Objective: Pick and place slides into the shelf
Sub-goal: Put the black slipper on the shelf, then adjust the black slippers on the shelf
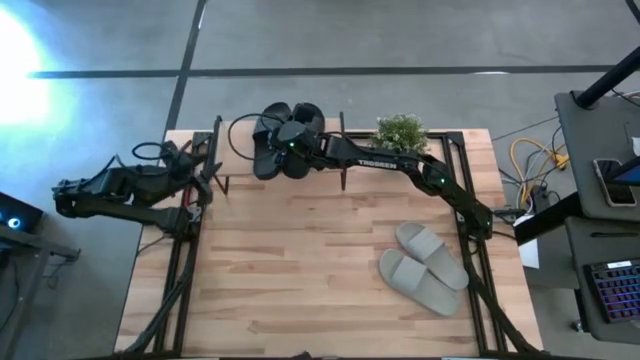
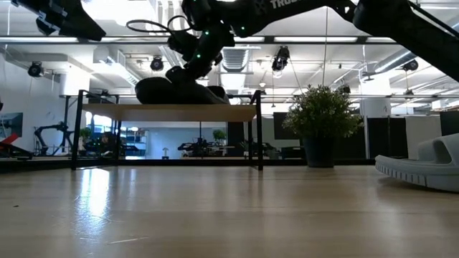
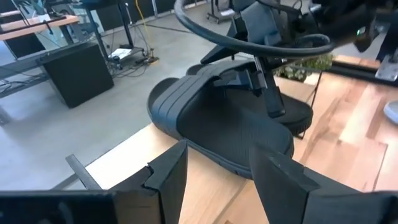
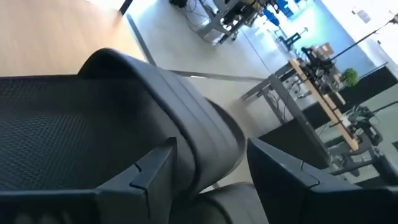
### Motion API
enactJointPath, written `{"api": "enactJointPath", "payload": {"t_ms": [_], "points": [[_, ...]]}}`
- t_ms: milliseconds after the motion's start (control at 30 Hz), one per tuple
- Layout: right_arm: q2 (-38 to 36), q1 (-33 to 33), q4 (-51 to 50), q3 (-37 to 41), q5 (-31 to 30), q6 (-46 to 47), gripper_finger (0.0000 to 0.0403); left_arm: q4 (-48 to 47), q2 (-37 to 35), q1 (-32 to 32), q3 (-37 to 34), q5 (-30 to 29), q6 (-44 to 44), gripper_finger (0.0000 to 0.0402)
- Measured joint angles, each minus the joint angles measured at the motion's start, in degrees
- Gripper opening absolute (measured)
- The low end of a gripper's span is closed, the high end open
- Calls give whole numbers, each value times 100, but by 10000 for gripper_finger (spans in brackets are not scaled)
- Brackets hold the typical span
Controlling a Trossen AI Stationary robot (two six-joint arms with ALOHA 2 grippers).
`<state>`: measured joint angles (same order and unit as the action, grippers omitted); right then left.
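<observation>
Two black slides (image 1: 268, 150) lie side by side on the shelf's light top board (image 2: 168, 112), at the table's far edge. My right gripper (image 1: 291, 140) reaches over them from the right and is part open at one black slide (image 4: 93, 124). The left wrist view shows the same pair (image 3: 230, 130) with the right gripper on top. My left gripper (image 3: 217, 180) is open and hovers left of the shelf (image 1: 208, 176), touching nothing. The light grey pair (image 1: 425, 265) lies sole down on the table's right half. My right gripper has its two fingers part open near the black slide's wide strap (image 4: 208, 140), not gripping it. The fingers come from above, slanting down. The slide sits on the shelf's top board beside the other black slide.
A small potted plant (image 1: 401, 131) stands at the far edge right of the shelf. One grey slide (image 2: 423, 166) shows at the right of the low view. The table's middle and near parts are bare wood (image 1: 300, 260). A desk with a keyboard (image 1: 612, 290) stands beyond the right edge.
</observation>
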<state>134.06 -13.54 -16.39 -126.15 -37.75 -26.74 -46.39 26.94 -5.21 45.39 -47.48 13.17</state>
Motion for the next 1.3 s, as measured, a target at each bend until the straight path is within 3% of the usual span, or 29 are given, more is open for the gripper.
{"api": "enactJointPath", "payload": {"t_ms": [267,733,867,1067,1300], "points": [[-2,159,-3,0,26,96,205,2,192,0,0,68,4,159],[-349,785,-39,0,16,187,231,-11,-250,0,-3,302,456,159],[-599,1029,-352,0,111,1080,231,-11,-289,0,-4,299,452,159],[-956,1034,-1983,1,1244,3368,231,-10,-239,0,-4,365,450,159],[-1223,1047,-4021,36,1192,5041,226,-2,44,-2,-24,798,568,159]]}}
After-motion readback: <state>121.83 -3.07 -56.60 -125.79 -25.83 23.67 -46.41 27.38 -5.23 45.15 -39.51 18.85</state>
